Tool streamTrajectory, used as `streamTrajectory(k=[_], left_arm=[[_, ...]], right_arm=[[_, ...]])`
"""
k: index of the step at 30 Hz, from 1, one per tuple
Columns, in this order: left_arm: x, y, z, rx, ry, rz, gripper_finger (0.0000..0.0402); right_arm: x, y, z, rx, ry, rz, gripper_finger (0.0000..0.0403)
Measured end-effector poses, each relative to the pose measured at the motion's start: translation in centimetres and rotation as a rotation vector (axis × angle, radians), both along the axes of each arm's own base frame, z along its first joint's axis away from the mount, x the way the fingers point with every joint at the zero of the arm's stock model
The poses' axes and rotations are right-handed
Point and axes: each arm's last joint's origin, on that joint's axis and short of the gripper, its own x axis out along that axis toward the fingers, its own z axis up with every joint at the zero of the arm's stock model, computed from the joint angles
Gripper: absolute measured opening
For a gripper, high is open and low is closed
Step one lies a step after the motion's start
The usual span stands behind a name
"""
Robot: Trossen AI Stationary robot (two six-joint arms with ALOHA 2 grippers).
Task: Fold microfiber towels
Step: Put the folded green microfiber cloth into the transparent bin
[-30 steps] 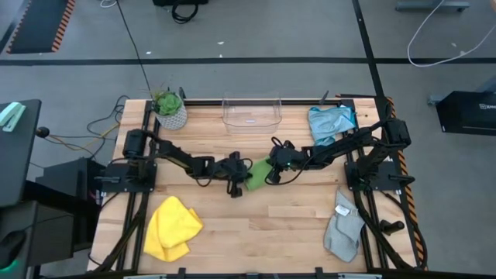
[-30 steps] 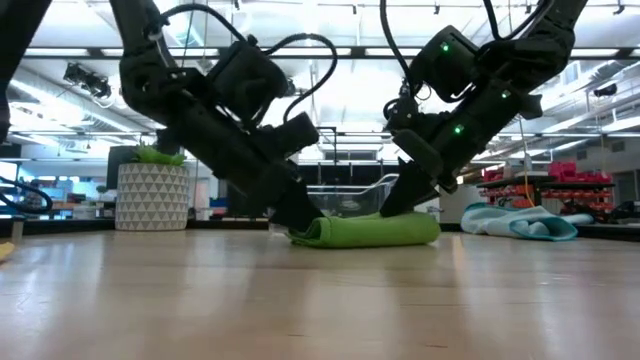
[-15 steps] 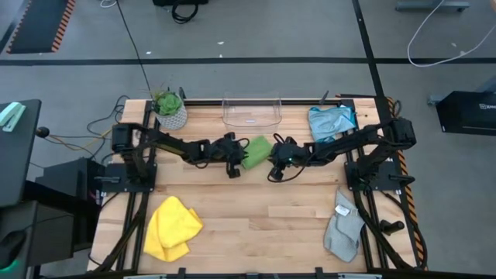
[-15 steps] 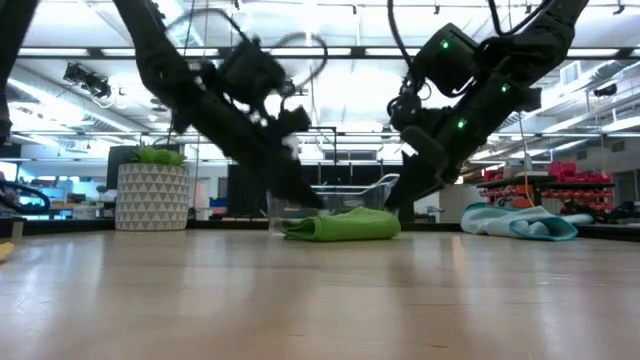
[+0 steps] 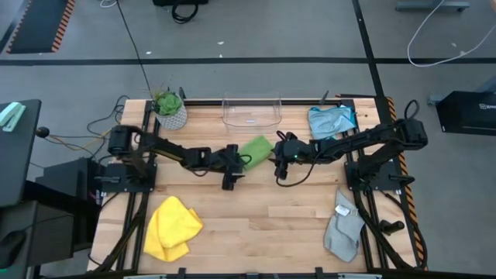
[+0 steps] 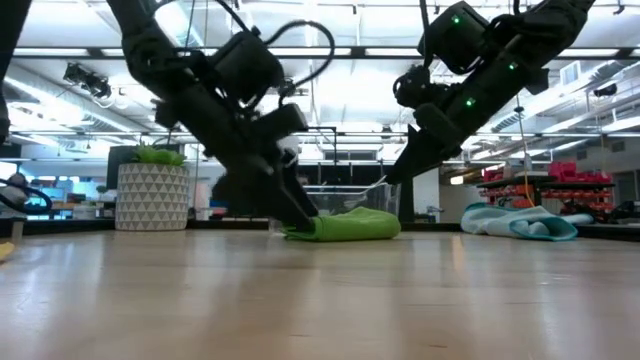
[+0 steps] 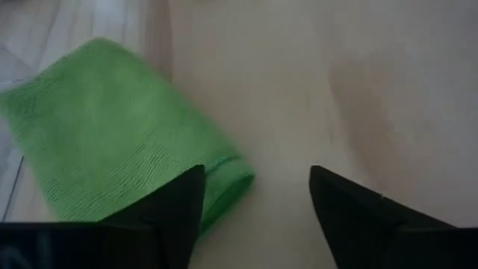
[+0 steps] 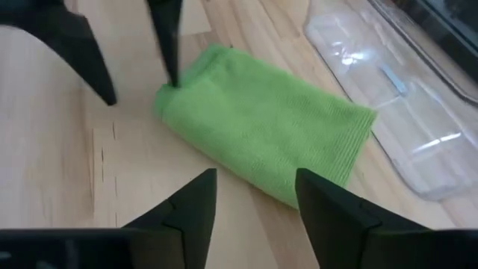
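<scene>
Both our grippers, left (image 5: 235, 160) and right (image 5: 280, 157), have let go, fingers apart; green towel (image 5: 256, 149) lies folded near the bin (image 5: 251, 111). Yellow (image 5: 171, 228), blue (image 5: 331, 122), grey (image 5: 343, 227) remain unfolded.

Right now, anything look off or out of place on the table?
Nothing damaged or spilled. The green towel lies folded flat near the clear bin, both grippers open and off it: left gripper, right gripper. The yellow towel, blue towel and grey towel are still crumpled, unfolded.
</scene>
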Motion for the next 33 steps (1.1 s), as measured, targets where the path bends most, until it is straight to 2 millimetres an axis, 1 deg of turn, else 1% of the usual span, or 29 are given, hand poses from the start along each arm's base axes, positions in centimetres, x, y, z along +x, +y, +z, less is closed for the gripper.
streamTrajectory(k=[3, 5, 8, 11, 13, 16, 21, 24, 25, 30, 33], left_arm=[[0.3, 0.3, -0.6, 0.103, -0.001, 0.061, 0.0280], [0.3, 0.4, -0.9, 0.133, 0.012, 0.055, 0.0283], [0.4, 0.3, -1.4, 0.152, 0.023, 0.039, 0.0275], [0.5, 0.2, -1.7, 0.158, 0.017, 0.032, 0.0258], [0.7, 0.3, -2.0, 0.164, 0.011, 0.031, 0.0238], [0.7, 0.4, -2.0, 0.171, 0.012, 0.026, 0.0194], [0.7, 0.4, -2.1, 0.237, 0.029, -0.022, 0.0088], [0.8, 0.4, -2.0, 0.258, 0.018, -0.030, 0.0023], [0.8, 0.5, -2.0, 0.258, 0.008, -0.026, 0.0015], [1.0, 0.7, -1.1, 0.250, -0.049, -0.009, 0.0020], [1.2, 0.6, -0.7, 0.213, -0.076, 0.001, 0.0010]], right_arm=[[0.0, 0.0, -0.1, 0.000, 0.008, -0.001, 0.0205], [0.0, 0.0, -0.1, 0.000, 0.004, 0.000, 0.0210], [0.0, 0.0, -0.1, -0.005, 0.006, 0.005, 0.0216], [0.0, 0.0, -0.1, -0.023, 0.012, 0.021, 0.0219], [0.1, 0.0, 0.0, -0.038, 0.010, 0.034, 0.0221], [0.2, 0.0, 0.1, -0.047, 0.004, 0.065, 0.0223], [0.3, 0.2, 0.1, -0.029, -0.003, 0.129, 0.0232], [0.3, 0.3, 0.1, -0.016, -0.009, 0.148, 0.0250], [0.3, 0.3, 0.1, -0.022, -0.006, 0.161, 0.0257], [0.4, 1.0, 0.1, -0.129, 0.028, 0.230, 0.0296], [0.4, 1.3, 0.2, -0.210, 0.051, 0.276, 0.0314]])
